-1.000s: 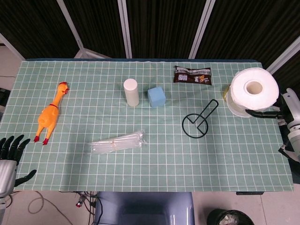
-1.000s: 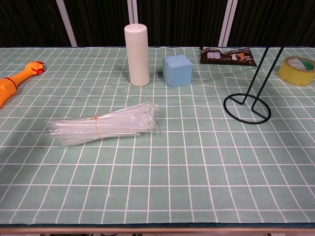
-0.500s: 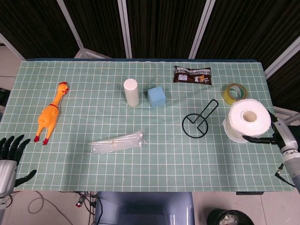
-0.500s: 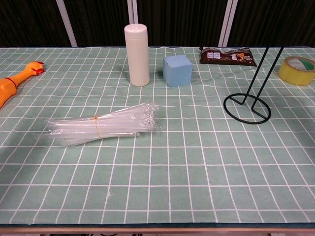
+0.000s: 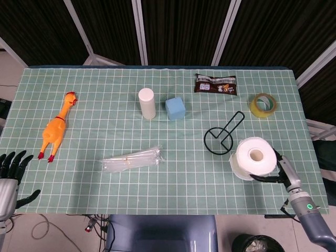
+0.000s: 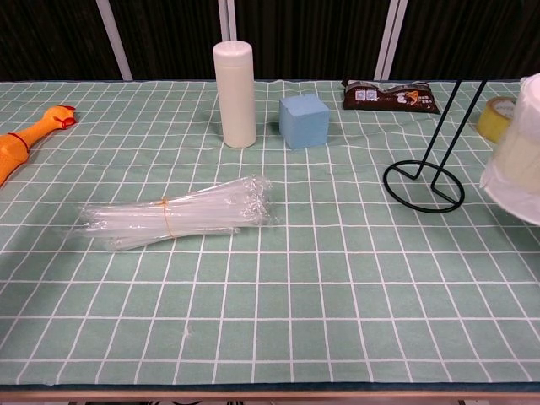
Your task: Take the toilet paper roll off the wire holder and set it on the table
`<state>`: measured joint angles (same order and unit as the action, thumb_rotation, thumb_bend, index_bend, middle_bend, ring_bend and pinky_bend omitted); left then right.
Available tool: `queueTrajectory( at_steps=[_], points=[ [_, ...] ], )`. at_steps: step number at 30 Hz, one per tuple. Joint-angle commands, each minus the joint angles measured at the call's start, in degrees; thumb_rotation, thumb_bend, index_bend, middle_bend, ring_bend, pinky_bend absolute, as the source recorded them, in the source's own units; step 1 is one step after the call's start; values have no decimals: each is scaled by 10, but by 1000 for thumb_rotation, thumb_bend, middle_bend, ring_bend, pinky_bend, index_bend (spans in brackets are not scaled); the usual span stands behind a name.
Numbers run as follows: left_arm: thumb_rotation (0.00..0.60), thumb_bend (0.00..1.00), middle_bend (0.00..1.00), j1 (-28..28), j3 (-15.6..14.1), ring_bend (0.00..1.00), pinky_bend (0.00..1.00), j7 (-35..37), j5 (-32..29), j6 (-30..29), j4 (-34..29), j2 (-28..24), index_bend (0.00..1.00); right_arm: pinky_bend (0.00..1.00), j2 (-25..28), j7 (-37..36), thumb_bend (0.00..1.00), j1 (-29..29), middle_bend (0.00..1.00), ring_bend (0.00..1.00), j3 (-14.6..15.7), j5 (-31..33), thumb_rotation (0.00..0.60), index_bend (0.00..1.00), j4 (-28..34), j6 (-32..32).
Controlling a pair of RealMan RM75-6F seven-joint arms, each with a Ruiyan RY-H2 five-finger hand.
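Observation:
The white toilet paper roll (image 5: 254, 158) is off the black wire holder (image 5: 222, 136) and held by my right hand (image 5: 281, 172), whose dark fingers (image 5: 265, 178) curl under its near right side. The roll sits just right of the holder's ring base, raised clear of the cloth. In the chest view the roll (image 6: 516, 152) cuts in at the right edge, beside the bare holder (image 6: 427, 166). My left hand (image 5: 11, 169) hangs off the table's near left corner, fingers spread, holding nothing.
On the green checked cloth lie a yellow tape roll (image 5: 263, 105), a dark snack packet (image 5: 216, 84), a blue cube (image 5: 176, 108), a white cylinder bottle (image 5: 146, 103), a bundle of clear straws (image 5: 132, 158) and a rubber chicken (image 5: 56, 127).
My right hand has carried the roll from the far right edge down and leftward toward the near side, ending beside the holder's base. The roll now enters the chest view.

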<state>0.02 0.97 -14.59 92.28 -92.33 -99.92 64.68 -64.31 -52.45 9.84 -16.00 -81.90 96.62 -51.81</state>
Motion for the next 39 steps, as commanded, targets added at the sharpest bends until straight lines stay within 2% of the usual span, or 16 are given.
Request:
queueTrajectory(
  at_steps=[1,7,15,19,24,30,35,39],
  points=[
    [600,45,44,-1,0,0,0,0,-1,2,0,0,141,0,-42,33,0,7,311,67,30,-10,600,378,-6,-17],
    [600,45,44,-1,0,0,0,1,-1,2,0,0,141,0,-113,113,0,26,303,65,42,20,600,377,-18,-33],
    [600,45,44,-1,1,0,0,5,-3,1,1,-2,141,0,-196,202,0,65,279,51,16,107,600,377,-41,-36],
    [600,45,44,-1,1,0,0,7,-3,1,1,-3,141,0,-214,230,0,79,249,31,5,146,600,361,-51,-32],
    [600,45,44,0,2,0,0,8,-5,0,1,-4,141,0,-203,242,0,86,185,5,6,162,600,283,-48,-19],
    [600,46,44,0,1,0,0,6,-4,0,1,-3,141,0,-170,219,0,85,90,0,25,134,600,172,-42,7],
    [600,45,44,0,1,0,0,3,-3,0,1,-2,141,0,-142,176,0,84,1,0,42,99,600,7,-37,25],
    [600,45,44,-1,2,0,0,1,-6,1,1,-1,141,0,-110,142,0,83,0,0,55,68,600,0,-27,35]
  ],
)
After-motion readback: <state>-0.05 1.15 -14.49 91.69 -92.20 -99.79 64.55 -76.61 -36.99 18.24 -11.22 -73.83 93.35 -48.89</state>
